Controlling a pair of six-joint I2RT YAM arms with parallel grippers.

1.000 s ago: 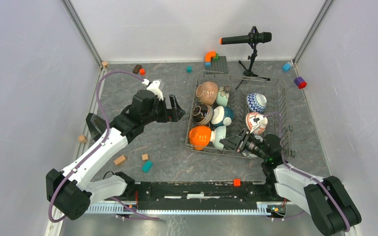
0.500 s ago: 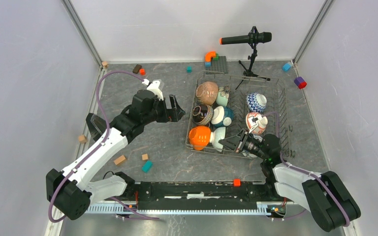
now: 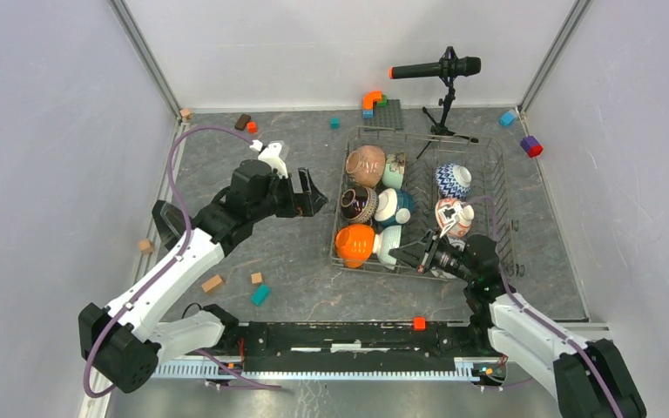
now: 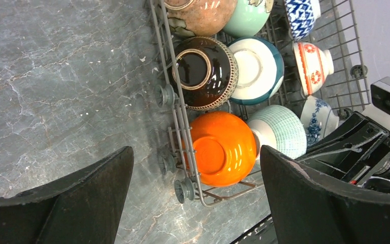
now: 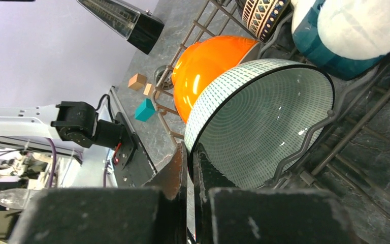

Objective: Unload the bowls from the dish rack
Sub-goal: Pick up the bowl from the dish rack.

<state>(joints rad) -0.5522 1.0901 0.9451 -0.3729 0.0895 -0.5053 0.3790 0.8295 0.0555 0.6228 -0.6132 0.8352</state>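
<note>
Closed since a second ago, right claw pinching rim of pale green bowl beside orange bowl at near end of dish rack, forearm low, reaching left, pinch plain only from right wrist, left claw spread wide, raised just left of rack.

No legible text, labels, brands, numbers or signs in any view. The only markings are glaze patterns: zigzag on the blue-white bowl, red motifs on the red-white bowl, and a fine dot grid on the pale green bowl. Any print elsewhere is too small to tell.
</note>
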